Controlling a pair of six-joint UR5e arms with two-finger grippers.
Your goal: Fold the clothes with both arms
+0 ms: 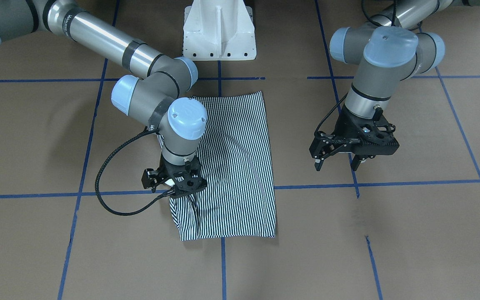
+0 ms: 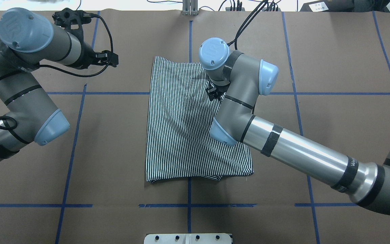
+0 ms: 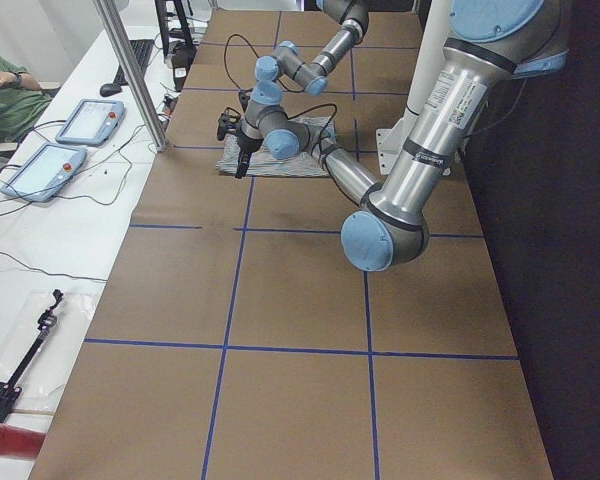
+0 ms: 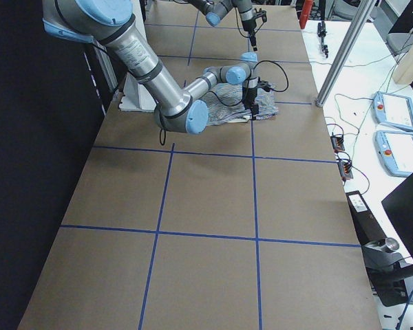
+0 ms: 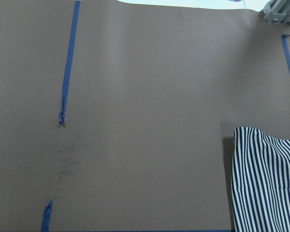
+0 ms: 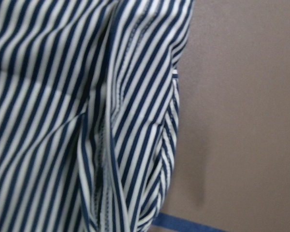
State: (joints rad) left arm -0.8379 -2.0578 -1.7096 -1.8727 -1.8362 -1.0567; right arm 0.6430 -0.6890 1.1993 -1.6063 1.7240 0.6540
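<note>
1. In the right wrist view, the striped polo shirt [image 6: 63, 96] lay nearest the lens and filled most of the frame. A doubled, stitched edge ran down its middle. Bare brown surface [image 6: 241, 87] and a strip of blue tape [image 6: 183, 223] lay beside it. No fingers showed.
2. The left wrist view held mostly bare surface, with only one corner of the shirt at the lower right.
3. In the front-facing view, the right end effector [image 1: 175, 185] sat low on the shirt's side edge, near the corner far from the robot's base. Cloth bunched beneath it, but I could not tell whether its fingers were closed on the fabric. The left end effector [image 1: 336, 164] hung over bare surface, well apart from the shirt, its fingers spread wide and empty.
4. In the overhead view, the shirt lay mid-surface as a long rectangle with no sleeve or collar showing. The right arm [image 2: 300, 149] hid its own end effector.
5. In both side views, the shirt was small and far off, and neither helped with the fingers.
6. Judging by the shape, the sides looked folded in. A crosswise fold seemed left to do, the rumpled far corner wanted smoothing, and the left arm had yet to reach the cloth.
</note>
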